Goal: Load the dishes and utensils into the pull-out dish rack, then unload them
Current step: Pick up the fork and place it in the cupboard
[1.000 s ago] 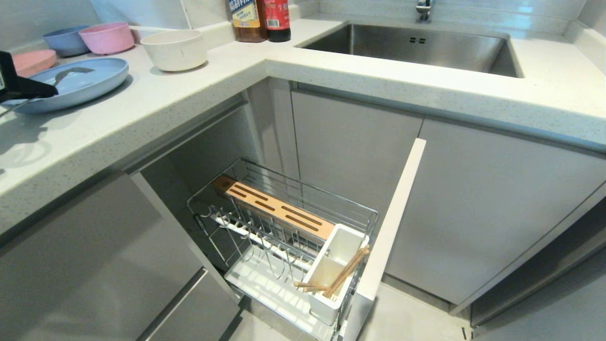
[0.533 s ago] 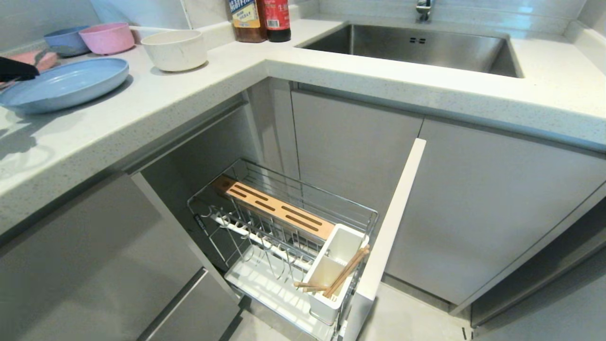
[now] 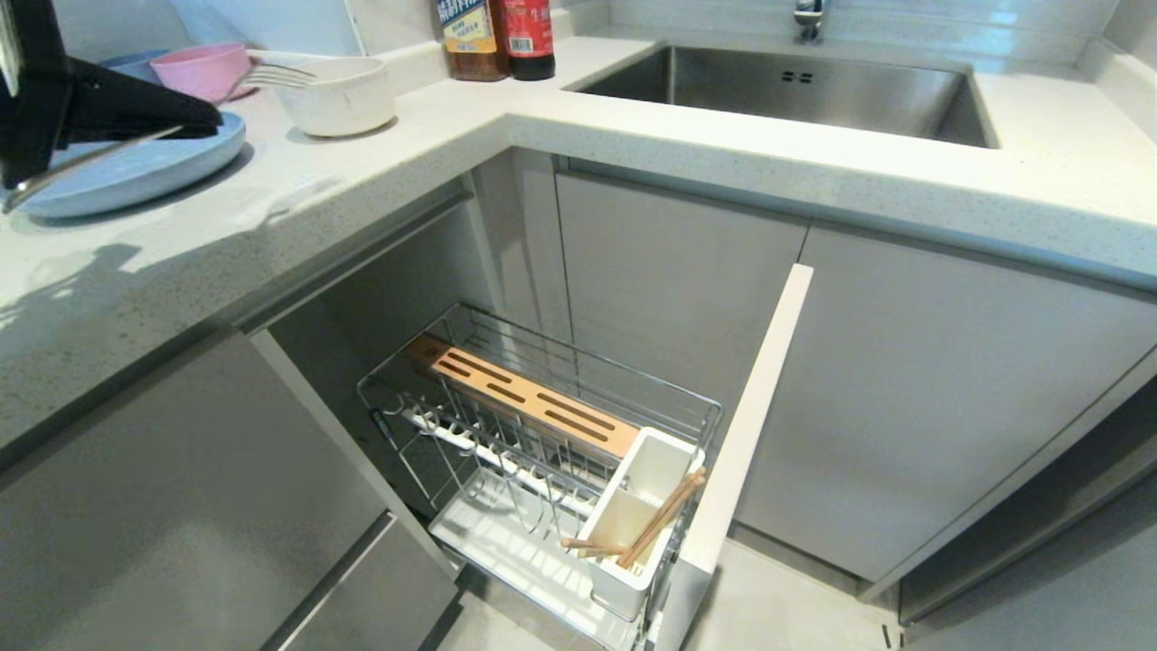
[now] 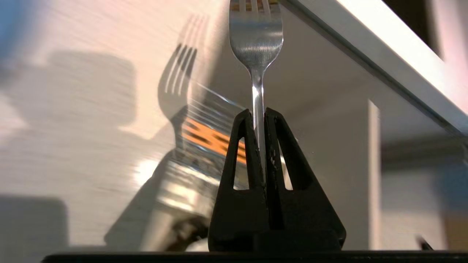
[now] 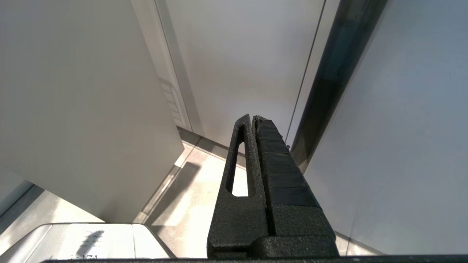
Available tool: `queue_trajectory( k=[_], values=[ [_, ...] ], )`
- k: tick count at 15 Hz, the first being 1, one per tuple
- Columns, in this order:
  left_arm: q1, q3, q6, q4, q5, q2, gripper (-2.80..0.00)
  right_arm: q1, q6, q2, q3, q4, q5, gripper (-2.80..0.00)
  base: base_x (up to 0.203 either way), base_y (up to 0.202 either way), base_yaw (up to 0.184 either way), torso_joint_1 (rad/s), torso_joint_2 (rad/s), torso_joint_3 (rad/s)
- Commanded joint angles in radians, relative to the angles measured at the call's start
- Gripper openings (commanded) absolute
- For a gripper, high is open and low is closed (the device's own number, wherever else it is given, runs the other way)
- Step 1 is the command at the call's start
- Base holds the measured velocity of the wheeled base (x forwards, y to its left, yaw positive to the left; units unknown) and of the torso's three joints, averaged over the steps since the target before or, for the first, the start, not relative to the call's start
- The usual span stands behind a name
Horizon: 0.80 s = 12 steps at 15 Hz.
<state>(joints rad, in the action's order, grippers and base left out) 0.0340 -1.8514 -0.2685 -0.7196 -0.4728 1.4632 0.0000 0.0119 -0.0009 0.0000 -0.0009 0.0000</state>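
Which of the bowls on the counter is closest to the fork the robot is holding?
The white bowl: the tines of the fork in the left gripper hang by its rim. The pink bowl and blue bowl sit behind.

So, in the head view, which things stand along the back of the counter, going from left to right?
Pink bowl → off-white bowl → brown bottle → red-labelled bottle → sink.
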Motion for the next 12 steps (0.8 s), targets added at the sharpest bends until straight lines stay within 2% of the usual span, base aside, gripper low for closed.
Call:
queue_trajectory(
  k=[1, 4, 6, 9, 12],
  values=[
    [0.126, 0.033, -0.007, -0.025, -0.002, -0.035, -2.8, 0.0, 0.0, 0.001, 0.002, 0.0, 0.0, -2.8, 0.0, 0.0, 0.0, 0.0, 0.0, 0.0],
    [0.323, 0.177, -0.006, -0.047, 0.001, -0.076, -2.8, 0.0, 0.0, 0.001, 0.002, 0.0, 0.0, -2.8, 0.0, 0.0, 0.0, 0.0, 0.0, 0.0],
    [0.406, 0.244, -0.004, -0.052, 0.002, -0.08, -2.8, 0.0, 0.0, 0.001, 0.002, -0.001, 0.0, -2.8, 0.0, 0.0, 0.0, 0.0, 0.0, 0.0],
    [0.479, 0.27, -0.003, -0.06, 0.002, -0.018, -2.8, 0.0, 0.0, 0.001, 0.002, -0.001, 0.0, -2.8, 0.0, 0.0, 0.0, 0.0, 0.0, 0.0],
    [0.529, 0.237, -0.001, -0.107, 0.011, 0.086, -2.8, 0.0, 0.0, 0.001, 0.002, -0.001, 0.0, -2.8, 0.0, 0.0, 0.0, 0.0, 0.0, 0.0]
  ],
)
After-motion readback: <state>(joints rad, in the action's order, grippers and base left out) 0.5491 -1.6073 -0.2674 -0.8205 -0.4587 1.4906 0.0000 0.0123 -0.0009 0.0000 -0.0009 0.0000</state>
